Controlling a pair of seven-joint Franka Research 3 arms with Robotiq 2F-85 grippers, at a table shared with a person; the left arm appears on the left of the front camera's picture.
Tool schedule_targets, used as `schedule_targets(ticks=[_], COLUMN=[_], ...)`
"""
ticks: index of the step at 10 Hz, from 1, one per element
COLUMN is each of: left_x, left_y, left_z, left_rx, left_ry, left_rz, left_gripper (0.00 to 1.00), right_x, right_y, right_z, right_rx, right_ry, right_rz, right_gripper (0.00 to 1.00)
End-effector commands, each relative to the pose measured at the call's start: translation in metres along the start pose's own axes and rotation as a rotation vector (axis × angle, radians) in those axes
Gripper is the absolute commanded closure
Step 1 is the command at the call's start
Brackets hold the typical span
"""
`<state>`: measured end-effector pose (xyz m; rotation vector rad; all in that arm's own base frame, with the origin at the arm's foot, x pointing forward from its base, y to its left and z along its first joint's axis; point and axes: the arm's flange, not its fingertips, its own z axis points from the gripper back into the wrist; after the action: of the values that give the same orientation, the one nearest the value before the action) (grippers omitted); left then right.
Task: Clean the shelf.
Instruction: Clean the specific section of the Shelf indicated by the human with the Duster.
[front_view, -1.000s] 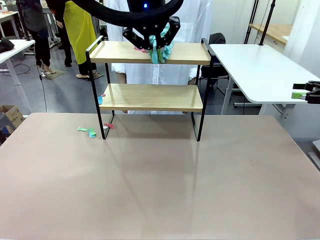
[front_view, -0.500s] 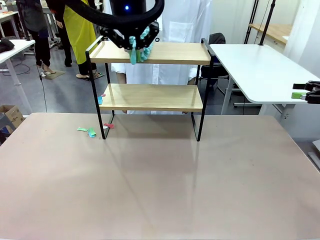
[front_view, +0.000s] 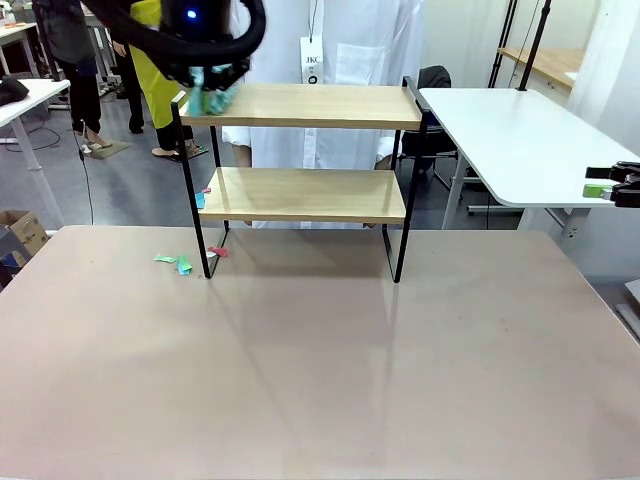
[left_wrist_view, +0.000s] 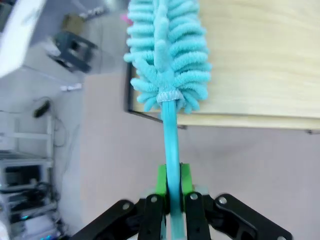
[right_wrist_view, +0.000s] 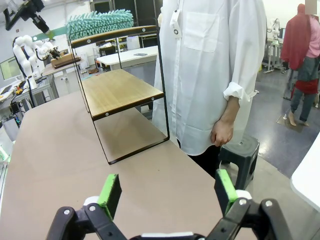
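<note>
The shelf (front_view: 310, 106) stands at the far middle of the table, two wooden boards in a thin black frame. My left gripper (front_view: 205, 72) hangs over the left end of its top board, shut on the handle (left_wrist_view: 171, 150) of a teal fluffy duster (front_view: 214, 98). In the left wrist view the duster head (left_wrist_view: 167, 55) lies across the board's edge (left_wrist_view: 260, 60), with my left gripper (left_wrist_view: 172, 192) clamped on the handle. My right gripper (front_view: 612, 187) waits at the far right, open and holding nothing (right_wrist_view: 167, 195). From there the shelf (right_wrist_view: 120, 90) and the duster (right_wrist_view: 100, 22) show side-on.
Small green and teal scraps (front_view: 175, 262) and a pink one (front_view: 217, 252) lie on the table by the shelf's left leg. A person in a white shirt (right_wrist_view: 210, 75) stands behind the shelf. A white table (front_view: 520, 140) stands at the right.
My left gripper has swept the duster leftwards along the top board, from its middle to its left end. The right gripper has not moved.
</note>
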<state>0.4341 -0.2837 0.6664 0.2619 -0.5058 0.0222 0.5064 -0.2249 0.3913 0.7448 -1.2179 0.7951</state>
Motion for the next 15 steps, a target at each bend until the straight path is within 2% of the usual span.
schedule_targets(ticks=[1, 2, 4, 6, 7, 10, 11, 12, 15], left_x=[-0.010, -0.014, -0.017, -0.018, -0.013, -0.013, -0.013, -0.019, -0.023], left_y=[0.019, 0.020, 0.020, 0.017, 0.015, 0.015, 0.012, 0.020, 0.080], left_z=[0.006, 0.011, 0.028, 0.046, 0.035, 0.035, 0.035, 0.043, 0.040], left_rx=[0.137, 0.180, 0.172, 0.001, 0.148, 0.148, 0.119, 0.006, -0.233], left_ry=[-0.088, -0.127, -0.186, -0.178, -0.165, -0.165, -0.157, -0.162, -0.157], left_rz=[-0.030, -0.046, -0.042, -0.008, -0.054, -0.054, -0.047, -0.066, -0.168], left_gripper=[0.87, 0.87, 0.87, 0.87, 0.87, 0.87, 0.87, 0.87, 0.87], right_x=[0.005, 0.005, 0.005, 0.005, 0.005, 0.005, 0.005, 0.005, 0.005], right_y=[0.001, 0.001, 0.001, 0.001, 0.001, 0.001, 0.001, 0.001, 0.001], right_z=[-0.003, -0.003, -0.003, -0.003, -0.003, -0.003, -0.003, -0.003, -0.003], right_rx=[-0.008, -0.008, -0.008, -0.008, -0.008, -0.008, -0.008, -0.008, -0.008], right_ry=[0.014, 0.014, 0.014, 0.014, 0.014, 0.014, 0.014, 0.014, 0.014], right_rz=[-0.012, -0.012, -0.012, -0.012, -0.012, -0.012, -0.012, -0.012, -0.012], right_gripper=[0.00, 0.00, 0.00, 0.00, 0.00, 0.00, 0.00, 0.00, 0.00])
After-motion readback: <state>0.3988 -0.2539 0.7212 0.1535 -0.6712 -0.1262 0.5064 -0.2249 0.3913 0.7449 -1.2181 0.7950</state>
